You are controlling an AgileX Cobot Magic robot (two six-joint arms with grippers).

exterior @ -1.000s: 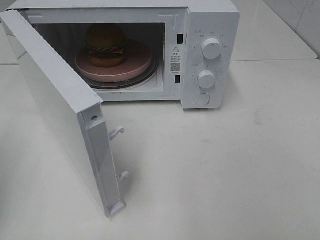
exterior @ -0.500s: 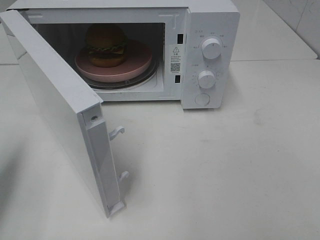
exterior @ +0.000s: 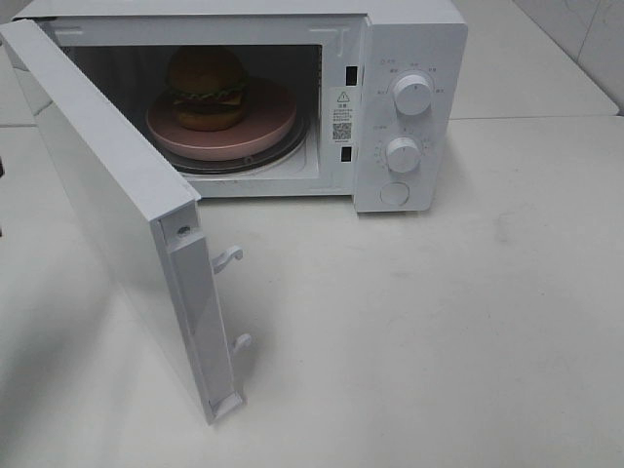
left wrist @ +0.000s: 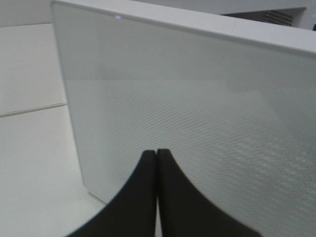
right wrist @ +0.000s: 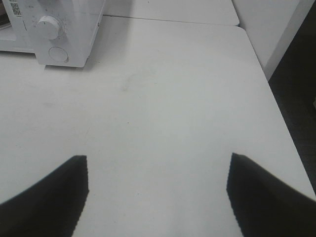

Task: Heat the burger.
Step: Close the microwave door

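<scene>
The burger [exterior: 207,88] stands on a round pink plate [exterior: 263,125] inside the white microwave [exterior: 409,39], on its glass turntable. The microwave door [exterior: 107,185] hangs wide open toward the front left. Neither gripper shows in the exterior high view. In the left wrist view my left gripper [left wrist: 156,154] is shut with nothing in it, its black fingertips pressed together just short of the outer face of the door [left wrist: 197,113]. My right gripper [right wrist: 158,170] is open over bare table, well away from the microwave's knob panel [right wrist: 54,34].
Two white knobs [exterior: 412,94] and a round button [exterior: 394,193] sit on the microwave's right panel. Door latch hooks [exterior: 227,258] stick out from the door's free edge. The white table [exterior: 439,322] ends at its right edge [right wrist: 276,108] beside a dark gap.
A faint dark shape has appeared at the far left edge of the exterior high view. The microwave, door, plate and burger have not moved.
</scene>
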